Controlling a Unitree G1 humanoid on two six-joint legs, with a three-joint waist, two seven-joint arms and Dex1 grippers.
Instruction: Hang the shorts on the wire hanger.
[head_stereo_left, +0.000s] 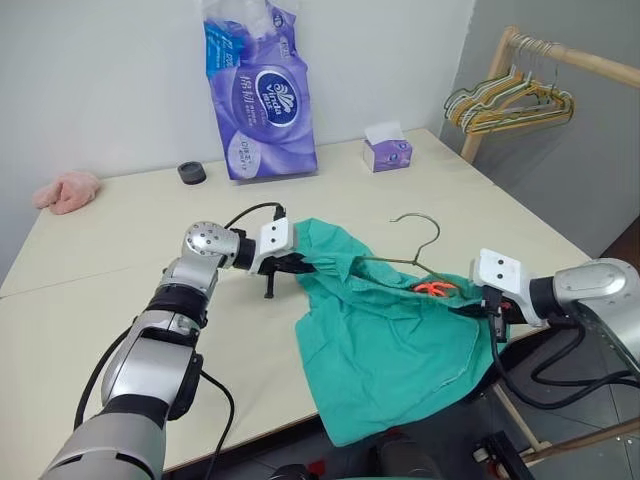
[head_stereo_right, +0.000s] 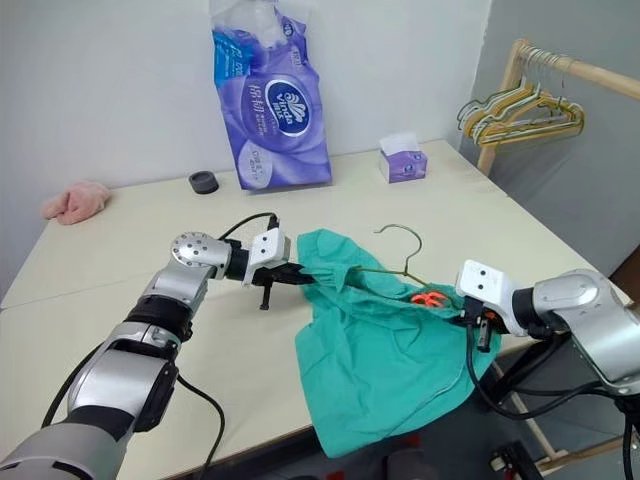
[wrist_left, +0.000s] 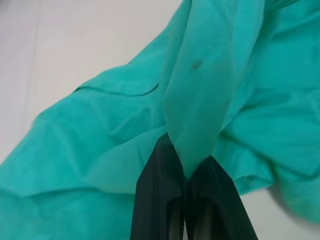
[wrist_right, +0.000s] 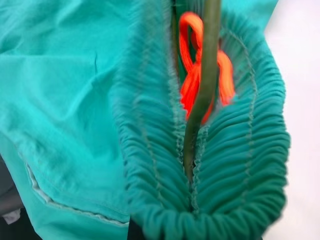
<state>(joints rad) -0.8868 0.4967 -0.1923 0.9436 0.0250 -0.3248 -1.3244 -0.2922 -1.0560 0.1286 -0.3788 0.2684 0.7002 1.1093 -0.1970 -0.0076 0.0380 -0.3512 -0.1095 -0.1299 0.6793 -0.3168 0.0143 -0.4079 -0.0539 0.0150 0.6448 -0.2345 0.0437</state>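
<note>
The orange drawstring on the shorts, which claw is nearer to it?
Right. The right claw grips the shorts at the waistband, just beside the orange drawstring. The left claw pinches cloth at the far end.

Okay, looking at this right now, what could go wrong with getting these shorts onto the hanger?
The left gripper pinches just a thin fold of the shorts, so the cloth may slip free. Much of the shorts hangs over the table edge; that weight could drag them off the wire hanger.
</note>
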